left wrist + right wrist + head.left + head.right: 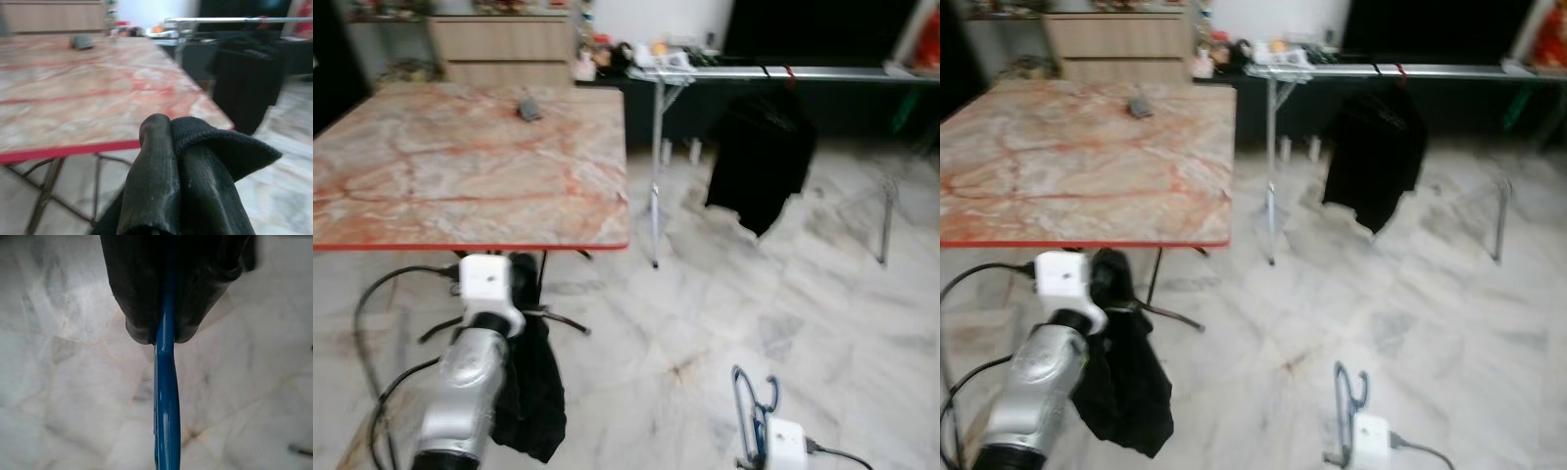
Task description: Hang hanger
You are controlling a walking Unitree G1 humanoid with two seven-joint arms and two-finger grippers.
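Right gripper (166, 335) clamped tight on blue plastic hanger (754, 401), held low over marble floor (724, 323), hook end up, ready for carrying to silver drying rack rail (773, 71) well ahead. Left gripper (168, 147) pinched shut on black cloth garment (530, 392), arm raised just below near red edge of pink marble tabletop (460, 166), cloth dangling clear of floor. Another black shirt (759, 162) already hanging on rail.

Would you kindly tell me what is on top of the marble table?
A small dark object lies near the far edge of the table; blur hides what it is.
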